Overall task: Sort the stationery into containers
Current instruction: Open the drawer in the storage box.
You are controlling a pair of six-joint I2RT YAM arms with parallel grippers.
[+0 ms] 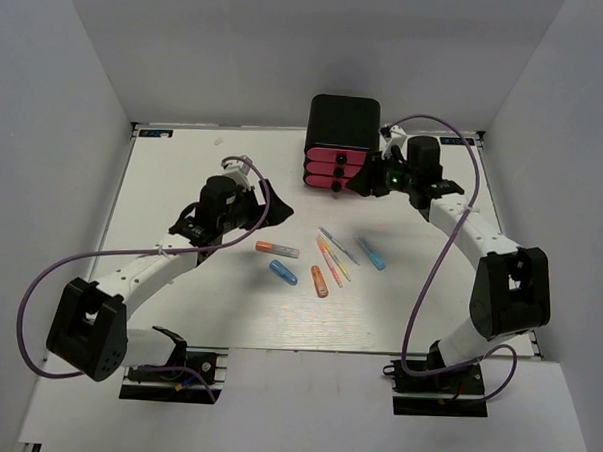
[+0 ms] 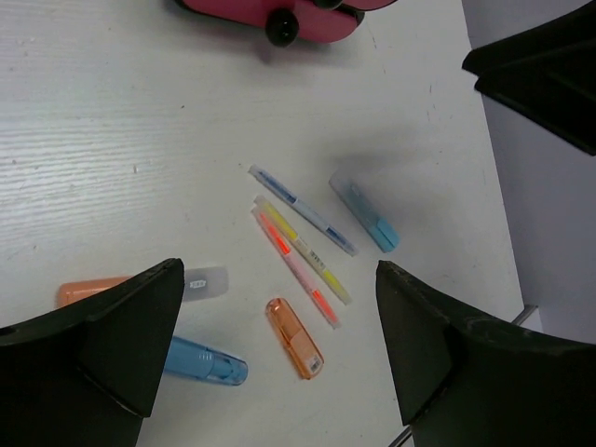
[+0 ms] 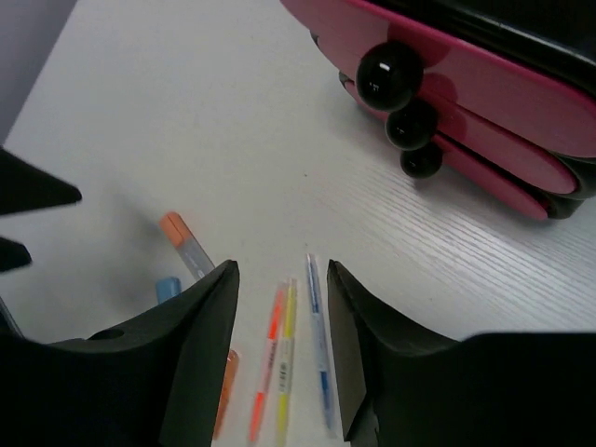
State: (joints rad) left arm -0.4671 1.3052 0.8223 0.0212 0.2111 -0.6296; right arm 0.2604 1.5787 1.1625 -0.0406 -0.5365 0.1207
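Observation:
The stationery lies loose mid-table: an orange-and-grey marker (image 1: 276,249), a blue marker (image 1: 283,273), an orange marker (image 1: 320,281), yellow and pink pens (image 1: 332,262), a grey-blue pen (image 1: 339,246) and a second blue marker (image 1: 370,253). The black cabinet (image 1: 341,118) holds three pink drawers (image 1: 334,163), which look shut. My left gripper (image 1: 255,189) is open and empty, left of the items and above the table (image 2: 279,275). My right gripper (image 1: 361,186) is open and empty just right of the drawers; it looks down over the pens (image 3: 281,270), with the knobs (image 3: 389,73) to its upper right.
White walls enclose the table (image 1: 183,181) on three sides. The cabinet stands at the back centre. The purple cables (image 1: 419,281) loop over the table beside each arm. The left wrist view shows the table's right edge (image 2: 507,270) just beyond the second blue marker (image 2: 365,214).

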